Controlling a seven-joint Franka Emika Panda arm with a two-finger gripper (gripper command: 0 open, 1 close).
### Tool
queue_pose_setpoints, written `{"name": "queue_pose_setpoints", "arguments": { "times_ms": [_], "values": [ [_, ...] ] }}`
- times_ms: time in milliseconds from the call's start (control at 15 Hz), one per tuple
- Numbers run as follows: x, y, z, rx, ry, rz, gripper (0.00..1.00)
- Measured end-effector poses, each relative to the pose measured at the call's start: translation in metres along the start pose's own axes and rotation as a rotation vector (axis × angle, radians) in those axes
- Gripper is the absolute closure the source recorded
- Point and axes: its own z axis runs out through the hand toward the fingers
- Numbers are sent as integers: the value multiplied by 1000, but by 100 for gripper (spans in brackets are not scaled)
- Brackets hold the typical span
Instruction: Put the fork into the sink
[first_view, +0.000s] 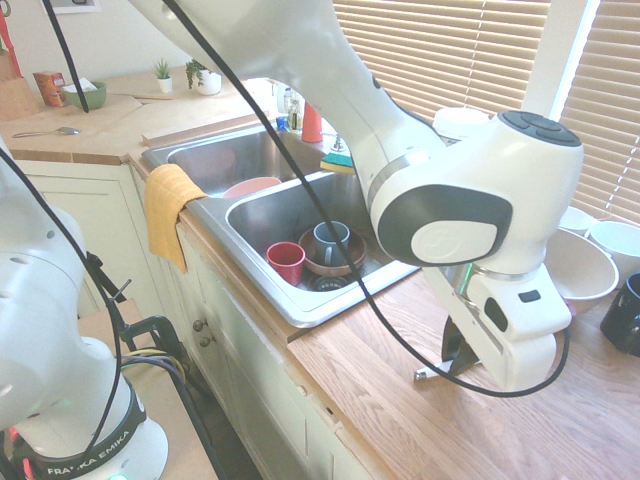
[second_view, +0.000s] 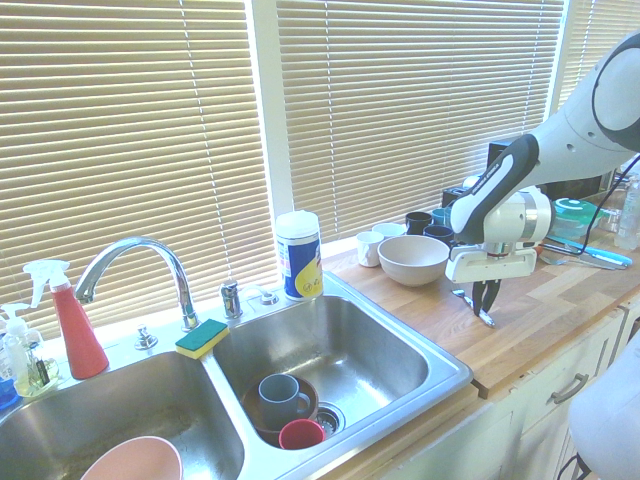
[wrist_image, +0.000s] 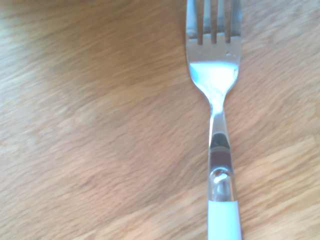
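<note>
Wrist view shows the fork (wrist_image: 218, 130) lying flat on the wooden countertop (wrist_image: 100, 125), tines and neck silver, white handle running under the camera. That lie suits a pinch from straight above, which is how the gripper (second_view: 485, 305) stands in the second exterior view: pointing down, its dark fingers drawn together at the counter surface, clenched on the fork's handle as far as I can judge. The fork still rests on the wood, not lifted. The sink (second_view: 440, 385) lies well apart, its near basin holding a red cup (second_view: 301, 434) and a grey mug (second_view: 277, 396)
</note>
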Motion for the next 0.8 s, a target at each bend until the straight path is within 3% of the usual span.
{"name": "queue_pose_setpoints", "arguments": {
  "times_ms": [133,333,533,800],
  "values": [
    [8,12,-23,32,11,21,100],
    [-1,10,-95,102,34,-15,100],
    [-53,-37,-145,127,52,-153,100],
    [-147,-116,-140,106,55,-310,100]
  ]
}}
